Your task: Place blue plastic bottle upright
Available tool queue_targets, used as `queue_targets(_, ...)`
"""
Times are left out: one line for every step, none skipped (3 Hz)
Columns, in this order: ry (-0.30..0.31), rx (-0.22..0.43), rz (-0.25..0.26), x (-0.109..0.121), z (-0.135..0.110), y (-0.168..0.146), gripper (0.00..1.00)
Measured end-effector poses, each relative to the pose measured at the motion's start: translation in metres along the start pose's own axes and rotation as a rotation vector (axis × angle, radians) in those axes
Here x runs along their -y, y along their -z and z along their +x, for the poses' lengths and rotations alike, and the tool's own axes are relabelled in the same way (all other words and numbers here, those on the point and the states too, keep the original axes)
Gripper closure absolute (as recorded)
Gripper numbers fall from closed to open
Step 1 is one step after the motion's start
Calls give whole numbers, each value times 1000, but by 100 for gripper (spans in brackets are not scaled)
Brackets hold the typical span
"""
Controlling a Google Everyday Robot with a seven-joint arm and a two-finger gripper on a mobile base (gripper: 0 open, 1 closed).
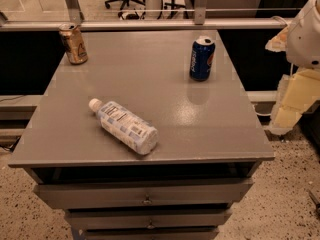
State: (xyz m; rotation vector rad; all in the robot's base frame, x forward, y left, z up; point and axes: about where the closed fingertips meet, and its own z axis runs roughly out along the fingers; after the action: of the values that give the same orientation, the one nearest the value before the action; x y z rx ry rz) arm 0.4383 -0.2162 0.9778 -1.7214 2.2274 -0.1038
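The blue plastic bottle (pixel 125 125) lies on its side near the front of the worktop (pixel 150 74), its cap pointing back-left. The gripper (pixel 294 100) hangs beyond the worktop's right edge, well apart from it; it is open. The approach looks not yet begun: next it must cross over, grasp the bottle's body and tip it onto its base. One bottle, two cans: blue can (pixel 202 59), gold can (pixel 73 44)
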Motion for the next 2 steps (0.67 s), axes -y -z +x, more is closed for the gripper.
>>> queue_targets(0, 0, 0, 0, 0, 0, 0)
queue_targets(-3, 40, -8, 10, -26, -10, 0)
